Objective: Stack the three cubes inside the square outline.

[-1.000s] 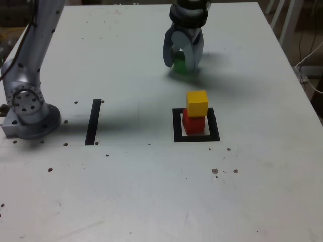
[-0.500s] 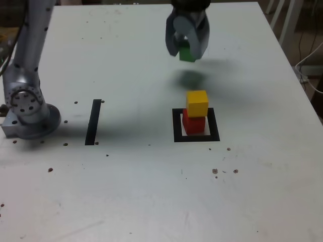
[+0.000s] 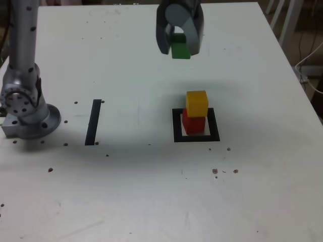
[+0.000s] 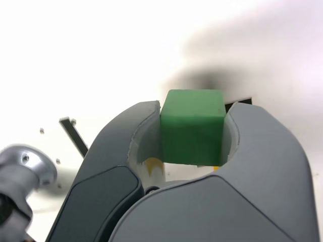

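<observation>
My gripper (image 3: 179, 49) is shut on the green cube (image 3: 180, 49) and holds it high above the table, behind the stack in the exterior view. In the wrist view the green cube (image 4: 193, 127) sits clamped between the two grey jaws of the gripper (image 4: 194, 133). The yellow cube (image 3: 197, 103) rests on the red cube (image 3: 193, 124), and both stand inside the black square outline (image 3: 176, 126). A sliver of yellow (image 4: 153, 167) shows below the jaws in the wrist view.
A straight black strip (image 3: 93, 121) lies at the exterior view's left of the outline. The arm's grey base (image 3: 22, 108) stands at the table's left side. Small dark specks dot the white table (image 3: 151, 191). The table's right edge is near a chair.
The gripper has lifted the green cube off the table, rising and shifting slightly to the exterior view's left. The red and yellow stack has not moved.
</observation>
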`<control>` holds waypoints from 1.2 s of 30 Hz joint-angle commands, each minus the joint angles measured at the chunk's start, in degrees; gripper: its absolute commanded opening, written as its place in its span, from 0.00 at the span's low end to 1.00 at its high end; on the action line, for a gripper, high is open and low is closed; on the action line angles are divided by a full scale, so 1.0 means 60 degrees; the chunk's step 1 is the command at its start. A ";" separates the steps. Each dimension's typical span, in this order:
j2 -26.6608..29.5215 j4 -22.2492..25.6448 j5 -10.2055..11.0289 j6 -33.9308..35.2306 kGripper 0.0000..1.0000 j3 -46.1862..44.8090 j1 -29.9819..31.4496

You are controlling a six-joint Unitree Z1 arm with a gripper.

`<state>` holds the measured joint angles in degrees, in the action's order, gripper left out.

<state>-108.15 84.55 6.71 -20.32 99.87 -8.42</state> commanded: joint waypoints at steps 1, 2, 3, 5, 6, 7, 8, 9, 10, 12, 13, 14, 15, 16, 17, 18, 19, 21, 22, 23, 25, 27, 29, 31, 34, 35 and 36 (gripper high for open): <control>0.0247 0.0352 0.0116 0.1099 0.11 0.0246 0.0632; 0.0284 0.0423 0.0111 0.1416 0.11 0.0276 0.0837; 0.0320 0.0469 0.0064 0.1795 0.11 0.0259 0.1068; 0.0335 0.0471 -0.0042 0.2251 0.11 0.0175 0.1334; 0.0328 0.0464 -0.0085 0.2433 0.11 0.0136 0.1443; 0.0311 0.0456 -0.0108 0.2587 0.11 0.0117 0.1553; 0.0285 0.0450 -0.0113 0.2715 0.11 0.0122 0.1659; 0.0257 0.0446 -0.0105 0.2827 0.11 0.0143 0.1758; 0.0219 0.0442 -0.0092 0.2923 0.11 0.0177 0.1853; 0.0129 0.0437 -0.0062 0.3093 0.11 0.0254 0.2024; 0.0078 0.0429 -0.0053 0.3175 0.11 0.0281 0.2093; 0.0023 0.0420 -0.0049 0.3250 0.11 0.0298 0.2146; -0.0036 0.0410 -0.0048 0.3319 0.11 0.0308 0.2186; -0.0099 0.0399 -0.0048 0.3379 0.11 0.0320 0.2217; -0.0162 0.0387 -0.0048 0.3427 0.11 0.0334 0.2237; -0.0226 0.0374 -0.0048 0.3462 0.11 0.0350 0.2249; -0.0291 0.0368 -0.0048 0.3483 0.11 0.0365 0.2253; -0.0418 0.0363 -0.0060 0.3490 0.11 0.0393 0.2253; -0.0485 0.0362 -0.0073 0.3485 0.11 0.0403 0.2253; -0.0580 0.0358 -0.0100 0.3473 0.11 0.0410 0.2256; -0.0712 0.0341 -0.0144 0.3460 0.12 0.0413 0.2279; -0.0812 0.0314 -0.0179 0.3466 0.12 0.0404 0.2320; -0.0860 0.0296 -0.0194 0.3493 0.12 0.0380 0.2378; -0.0872 0.0294 -0.0206 0.3545 0.12 0.0354 0.2447; -0.0872 0.0300 -0.0272 0.3641 0.12 0.0339 0.2543; -0.0871 0.0302 -0.0304 0.3673 0.12 0.0345 0.2569; -0.0868 0.0306 -0.0337 0.3699 0.12 0.0356 0.2589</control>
<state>-113.16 86.36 4.99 1.59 101.90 6.89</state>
